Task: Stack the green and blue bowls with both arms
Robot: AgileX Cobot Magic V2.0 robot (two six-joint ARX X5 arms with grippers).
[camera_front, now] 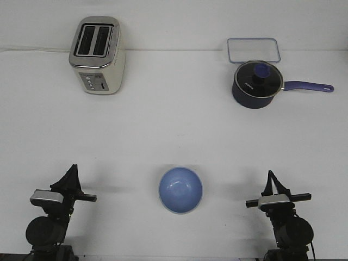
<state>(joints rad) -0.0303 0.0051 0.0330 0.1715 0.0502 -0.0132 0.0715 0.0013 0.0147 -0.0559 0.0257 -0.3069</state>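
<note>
- One bowl only is in sight: the blue bowl [180, 190], upright on the white table [174, 130], lying between your two grippers and touching neither.
- You cannot see a separate green bowl; whether it sits nested beneath the blue one cannot be told from here.
- Your left gripper [71, 169] and right gripper [270, 176] both stand at the near edge, each well apart from the bowl, holding nothing; their fingers look pressed together to a point.
- Beyond the jaws stand a toaster [98, 55], a lidded navy saucepan [257, 84] and a clear container [254, 50].
- Judgement: either stacking is finished or not begun; confirm the green bowl's place before reaching.
</note>
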